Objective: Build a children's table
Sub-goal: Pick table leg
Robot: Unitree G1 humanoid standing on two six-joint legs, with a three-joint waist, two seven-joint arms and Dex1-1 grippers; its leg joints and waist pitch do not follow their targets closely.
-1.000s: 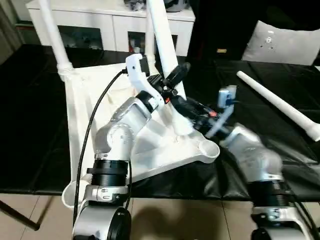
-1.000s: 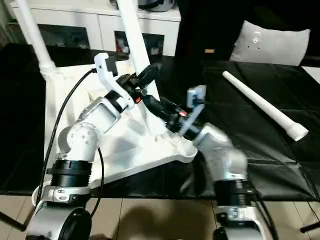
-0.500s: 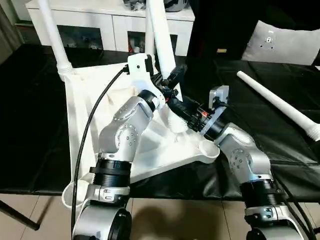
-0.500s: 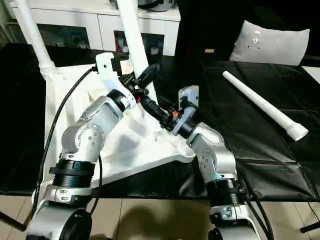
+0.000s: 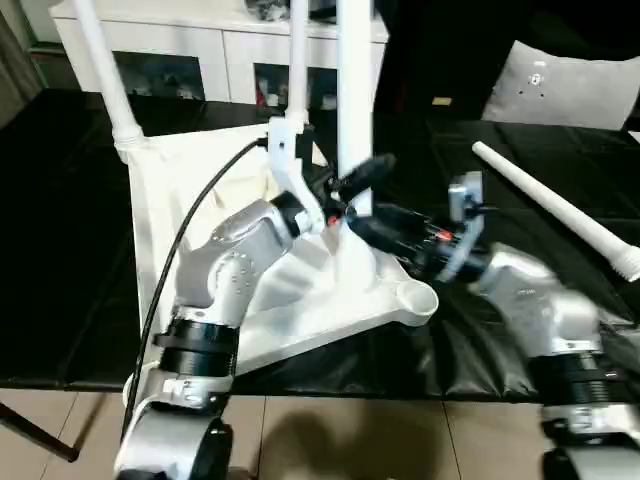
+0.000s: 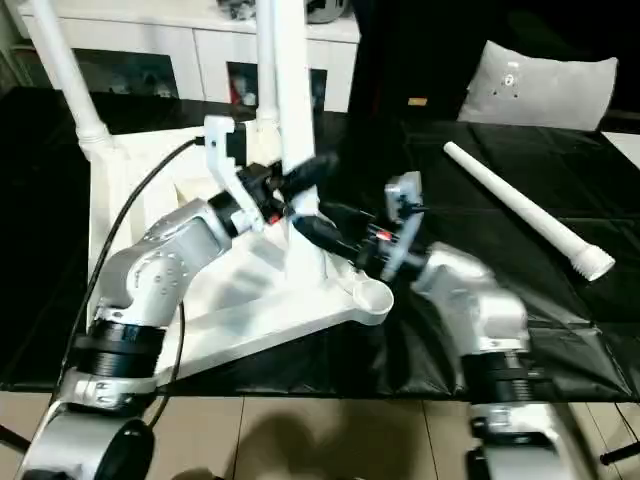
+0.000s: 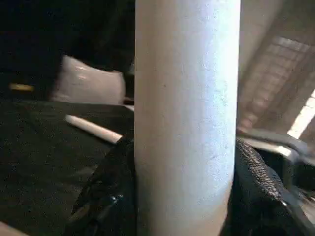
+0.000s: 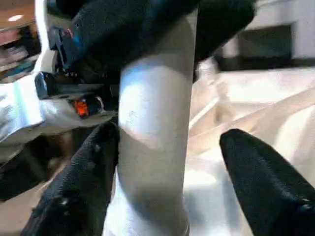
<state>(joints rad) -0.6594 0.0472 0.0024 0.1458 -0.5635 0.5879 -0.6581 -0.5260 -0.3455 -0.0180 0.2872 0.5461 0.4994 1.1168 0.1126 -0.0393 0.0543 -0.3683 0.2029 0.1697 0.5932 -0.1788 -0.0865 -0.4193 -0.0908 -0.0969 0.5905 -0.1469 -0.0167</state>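
The children's table's white top (image 5: 170, 200) lies underside up and tilted on the black-covered table. Two legs (image 5: 100, 60) (image 5: 298, 60) stand in its far corner sockets. A third leg (image 5: 355, 90) stands upright near the right side of the top. My left gripper (image 5: 352, 185) is shut on this leg, with both fingers (image 7: 106, 191) pressed to its sides. Just below, my right gripper (image 8: 167, 172) is open around the same leg, one finger (image 8: 266, 187) clear of it. A fourth leg (image 5: 550, 205) lies loose at the right. The near right socket (image 5: 418, 298) holds nothing.
A white cabinet (image 5: 230, 40) with glass doors stands behind the table. A pale grey cushion (image 5: 570, 85) sits at the back right. The black cover (image 5: 60, 250) ends at the table's front edge, with tiled floor (image 5: 350, 440) below.
The held leg has swung from a lean to upright. My right gripper has opened off it, and the right forearm has drawn back to the right.
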